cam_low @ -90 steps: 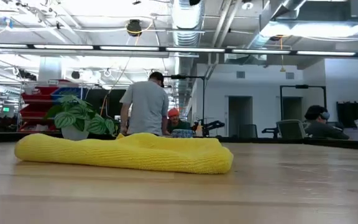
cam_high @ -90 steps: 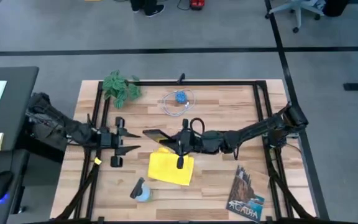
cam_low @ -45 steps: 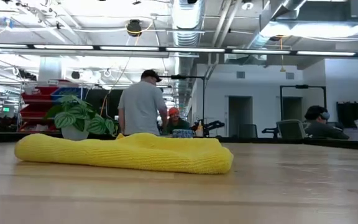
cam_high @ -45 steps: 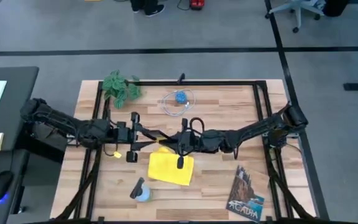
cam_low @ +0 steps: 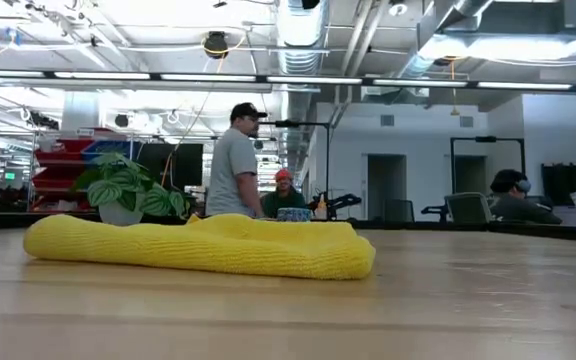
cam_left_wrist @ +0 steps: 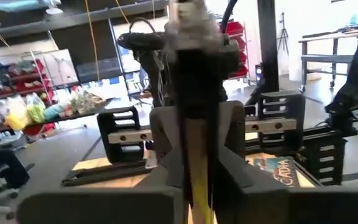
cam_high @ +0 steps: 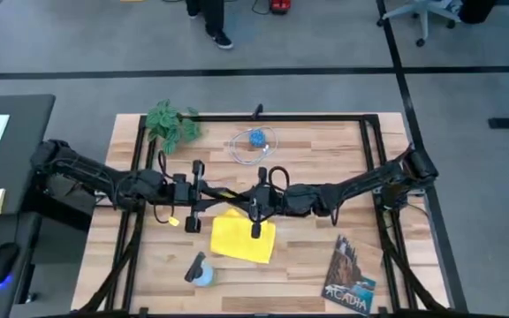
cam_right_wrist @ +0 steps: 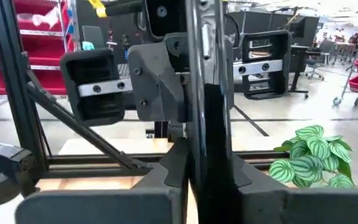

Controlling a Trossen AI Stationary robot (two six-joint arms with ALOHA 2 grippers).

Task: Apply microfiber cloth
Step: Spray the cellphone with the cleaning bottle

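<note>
Rumpled bright yellow microfiber cloth (cam_high: pixel 241 238) lies mid-counter toward the front edge: soft, light, pinch a raised fold. Right gripper (cam_high: pixel 256 205) fingers clamp thin black smartphone (cam_right_wrist: pixel 211 134); left gripper (cam_high: pixel 195 196) fingers clamp it too.

Bright overhead strip lighting — wrist views blurred up close.

The light wooden table (cam_high: pixel 325 238), edged by a black frame, carries the rumpled microfiber cloth (cam_high: pixel 242 238) near its middle. A green leafy plant (cam_high: pixel 172 123) stands at the far left corner, with a coiled clear cable and blue object (cam_high: pixel 254 141) beside it along the far edge. At the near side lie a small blue-and-dark object (cam_high: pixel 200 271) and, to the right, a book (cam_high: pixel 350 276).
</note>
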